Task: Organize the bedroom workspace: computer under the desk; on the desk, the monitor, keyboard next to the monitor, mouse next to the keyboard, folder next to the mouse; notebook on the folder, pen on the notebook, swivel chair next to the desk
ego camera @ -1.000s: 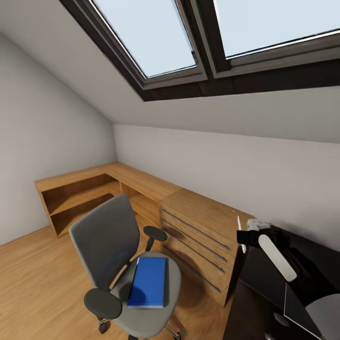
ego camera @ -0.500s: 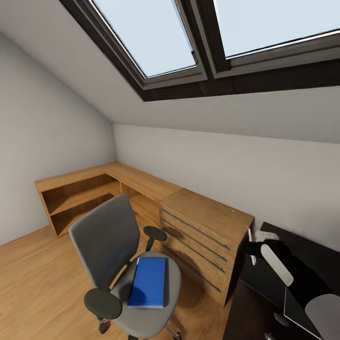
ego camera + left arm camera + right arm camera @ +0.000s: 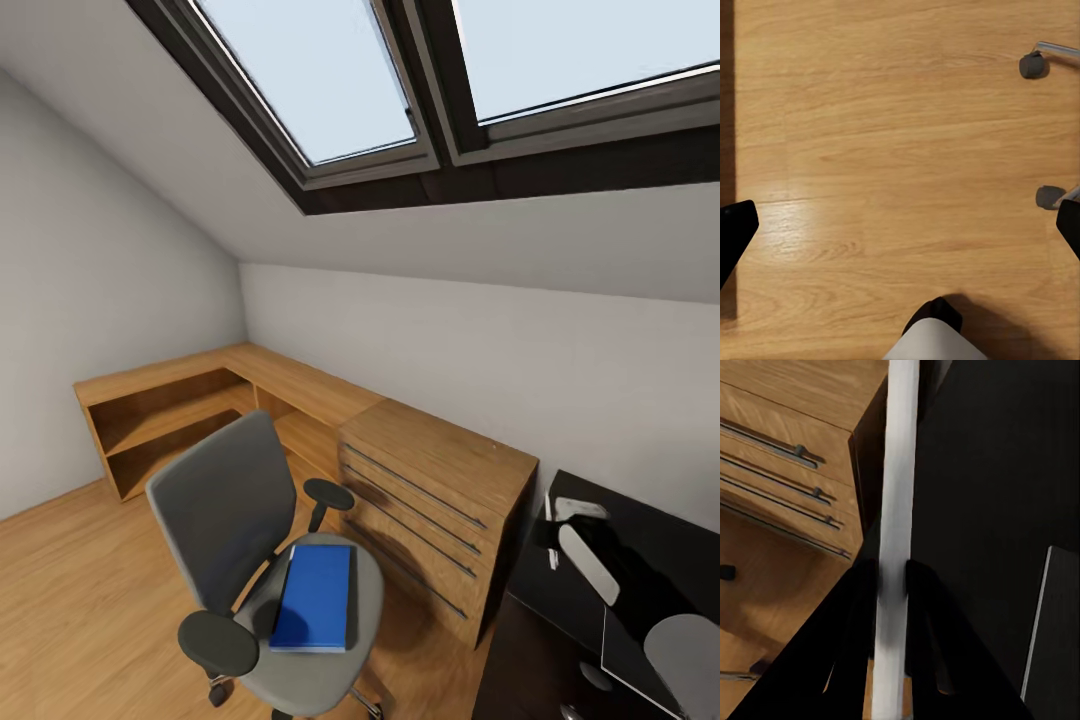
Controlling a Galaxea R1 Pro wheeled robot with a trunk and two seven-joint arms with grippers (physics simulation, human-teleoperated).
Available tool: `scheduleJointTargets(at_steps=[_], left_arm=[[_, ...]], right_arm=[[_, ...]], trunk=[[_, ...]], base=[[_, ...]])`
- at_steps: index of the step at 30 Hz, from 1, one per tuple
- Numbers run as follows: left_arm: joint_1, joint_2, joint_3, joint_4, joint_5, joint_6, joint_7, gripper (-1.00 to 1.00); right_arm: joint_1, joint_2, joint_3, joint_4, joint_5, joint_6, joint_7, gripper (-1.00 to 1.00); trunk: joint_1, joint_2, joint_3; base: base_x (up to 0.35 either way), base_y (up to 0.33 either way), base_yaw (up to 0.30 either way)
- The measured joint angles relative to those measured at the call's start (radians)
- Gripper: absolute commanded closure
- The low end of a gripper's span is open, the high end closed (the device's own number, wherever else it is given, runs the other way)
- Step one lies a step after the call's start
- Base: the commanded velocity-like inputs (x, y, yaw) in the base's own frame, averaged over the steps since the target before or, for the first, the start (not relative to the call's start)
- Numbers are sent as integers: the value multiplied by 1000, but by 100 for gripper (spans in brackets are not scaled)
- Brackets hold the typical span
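Observation:
The grey swivel chair (image 3: 225,500) stands on the wood floor, left of the light-wood drawer chest. The blue folder (image 3: 315,595) lies flat on its seat. At the lower right, my right gripper (image 3: 556,522) hangs over the near corner of the black desk (image 3: 650,530), shut on the white keyboard, held edge-on. In the right wrist view the keyboard (image 3: 898,495) stands pinched between the black fingers of the right gripper (image 3: 892,581), above the desk (image 3: 982,472) edge. A flat dark-grey rectangle (image 3: 1061,645) on the desk may be the notebook. My left gripper (image 3: 900,225) is open over bare floor.
The light-wood drawer chest (image 3: 430,500) butts against the desk's left end, with a low light-wood shelving unit (image 3: 170,410) running along the walls behind the chair. Two chair castors (image 3: 1033,64) sit near my left gripper. A sloped ceiling with skylights hangs overhead.
My right arm has come down and drawn back to the right with the keyboard, from above the chest's corner to low over the desk. The chair and folder have not moved.

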Motion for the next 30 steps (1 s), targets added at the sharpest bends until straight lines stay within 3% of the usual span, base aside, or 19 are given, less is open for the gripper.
scheduleJointTargets(at_steps=[5,16,22,27,30], left_arm=[[0,-1,0,0,0,0,0,-100],[0,0,0,0,0,0,0,-100],[0,-2,0,0,1,-93,1,-100],[0,-2,5,-3,3,-119,1,-100],[0,1,11,-9,7,-124,5,-100]], right_arm=[[-26,1,-1,79,24,-35,4,100],[-56,4,-1,211,34,-130,5,100],[-64,7,4,272,35,-194,4,100],[-65,9,9,278,34,-199,4,100],[-65,27,17,278,33,-202,4,100]], trunk=[[0,0,0],[0,0,0],[0,0,0],[0,0,0],[0,0,0]], base=[[0,0,0],[0,0,0],[0,0,0],[0,0,0],[0,0,0]])
